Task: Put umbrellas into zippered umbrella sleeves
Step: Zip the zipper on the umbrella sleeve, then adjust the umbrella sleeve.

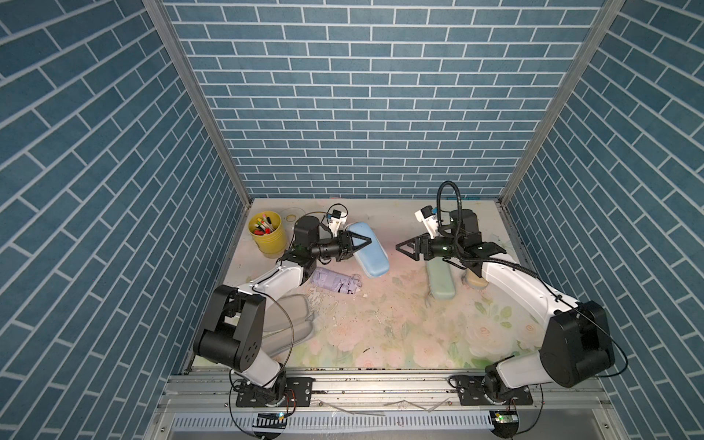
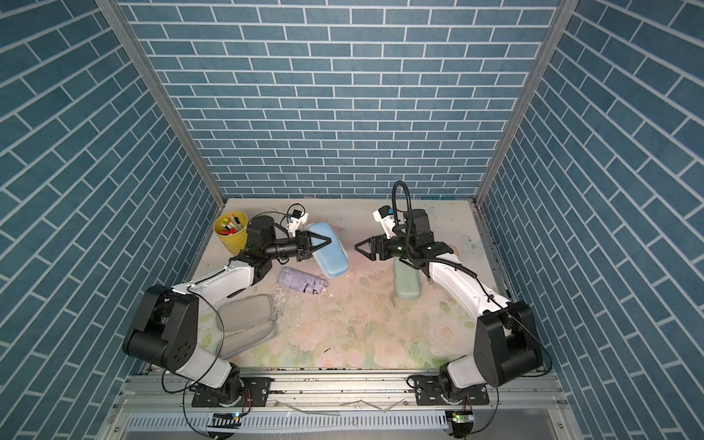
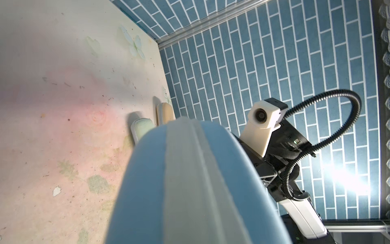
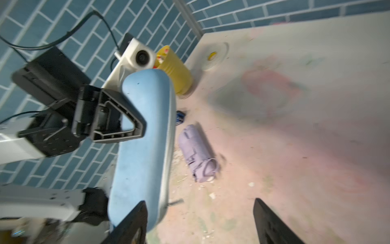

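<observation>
Blue sleeve [image 1: 371, 255], lilac umbrella [image 1: 334, 284]

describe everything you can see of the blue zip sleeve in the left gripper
The blue zippered umbrella sleeve is an oblong, round-cornered clamshell case with a matte, slightly scuffed light blue shell and a pale grey zip band round its edge, seemingly shut. The left gripper clamps it across its flat faces partway along its length, holding it slanted and apparently clear of the floral table. The open right gripper faces it across a gap.
</observation>
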### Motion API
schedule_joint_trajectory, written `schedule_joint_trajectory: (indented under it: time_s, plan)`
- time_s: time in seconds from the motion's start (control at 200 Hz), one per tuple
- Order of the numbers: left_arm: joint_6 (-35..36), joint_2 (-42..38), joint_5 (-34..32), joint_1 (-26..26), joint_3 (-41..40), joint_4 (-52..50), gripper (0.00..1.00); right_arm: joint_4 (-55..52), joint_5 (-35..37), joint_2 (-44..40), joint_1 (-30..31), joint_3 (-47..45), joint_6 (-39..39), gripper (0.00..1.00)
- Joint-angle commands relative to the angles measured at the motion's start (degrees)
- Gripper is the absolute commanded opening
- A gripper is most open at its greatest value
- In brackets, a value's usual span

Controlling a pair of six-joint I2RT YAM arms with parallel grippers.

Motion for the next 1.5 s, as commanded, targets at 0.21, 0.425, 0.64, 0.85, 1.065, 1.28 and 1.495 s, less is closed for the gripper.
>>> schedule_joint_trajectory:
  time_s: [0.21,0.425,0.64,0.85,1.065,1.28,1.495]
  plan:
    - [-8.1,1.5,9.7,-4.1,3.5,13.9,0.23,1.3,-18.4,9.6,6.8,4.9,6.6,0.69]
    - [-10.9,3.3,10.1,-6.3,5.9,18.2,0.35,14.5,-20.7,11.3,7.6,2.2,17.0,0.51]
    - [-10.2,-5.0,-10.3,1.5,-2.5,11.7,0.7,24.9,-11.2,9.3,5.9,-0.4,26.8,0.21]
    - [-5.7,-25.5,-40.8,-3.9,-19.4,-4.7,0.93,37.9,20.3,7.1,7.4,-4.2,43.2,0.18]
    - [-12.0,-23.5,-49.9,-14.4,-27.0,7.1,0.98,41.9,37.0,5.6,13.6,-6.4,50.1,0.19]
    - [-15.8,-15.2,-51.0,-16.9,-27.4,19.8,0.89,45.5,38.6,5.9,17.3,-7.2,55.8,0.19]
    - [-19.6,-10.9,-52.0,-17.0,-27.4,30.0,0.8,47.0,40.7,6.0,19.4,-8.3,58.8,0.19]
